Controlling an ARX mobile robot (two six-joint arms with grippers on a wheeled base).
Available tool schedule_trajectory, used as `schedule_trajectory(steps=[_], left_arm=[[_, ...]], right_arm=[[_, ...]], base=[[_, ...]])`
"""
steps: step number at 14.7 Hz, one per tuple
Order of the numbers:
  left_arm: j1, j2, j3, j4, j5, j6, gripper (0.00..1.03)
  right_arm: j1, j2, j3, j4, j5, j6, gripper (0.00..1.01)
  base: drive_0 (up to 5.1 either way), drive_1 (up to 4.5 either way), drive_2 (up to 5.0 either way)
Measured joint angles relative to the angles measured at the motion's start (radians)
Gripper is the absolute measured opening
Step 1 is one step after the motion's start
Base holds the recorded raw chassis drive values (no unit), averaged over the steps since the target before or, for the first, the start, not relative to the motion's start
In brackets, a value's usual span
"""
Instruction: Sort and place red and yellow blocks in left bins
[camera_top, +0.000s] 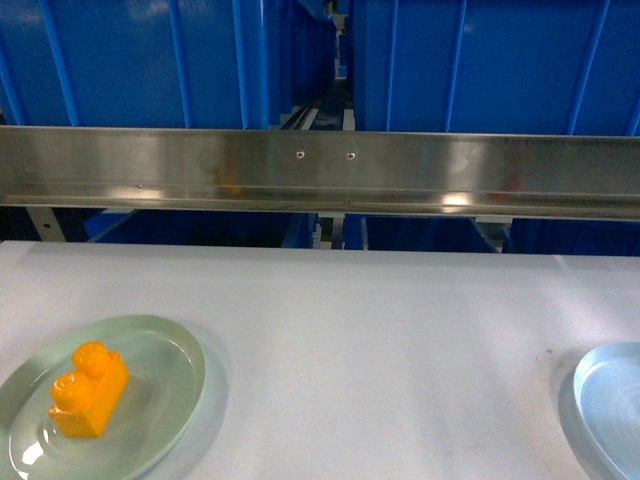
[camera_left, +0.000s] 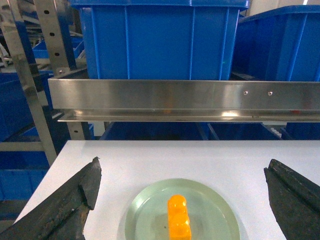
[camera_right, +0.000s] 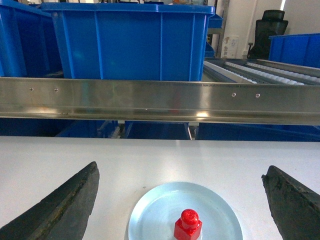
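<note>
My left gripper (camera_left: 182, 200) hangs wide open and empty over the pale green plate (camera_left: 145, 210), lined up to take the yellow studded brick (camera_left: 179, 217). My right gripper (camera_right: 181, 200), equally spread and empty, brackets the red block (camera_right: 188, 225) on the pale blue plate (camera_right: 155, 210). The blue crates (camera_left: 157, 42) wait behind the steel rail (camera_left: 185, 100).

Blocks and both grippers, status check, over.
Left gripper open above yellow block on green plate. Right gripper open above red block on pale blue plate. Steel rail fronts blue bins.
</note>
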Motion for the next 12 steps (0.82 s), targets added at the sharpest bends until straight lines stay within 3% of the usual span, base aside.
schedule_trajectory(steps=[12], left_arm=[[0.000,0.000,0.000,0.000,0.000,0.000,0.98]], right_arm=[[0.000,0.000,0.000,0.000,0.000,0.000,0.98]], base=[[0.0,0.00,0.0]])
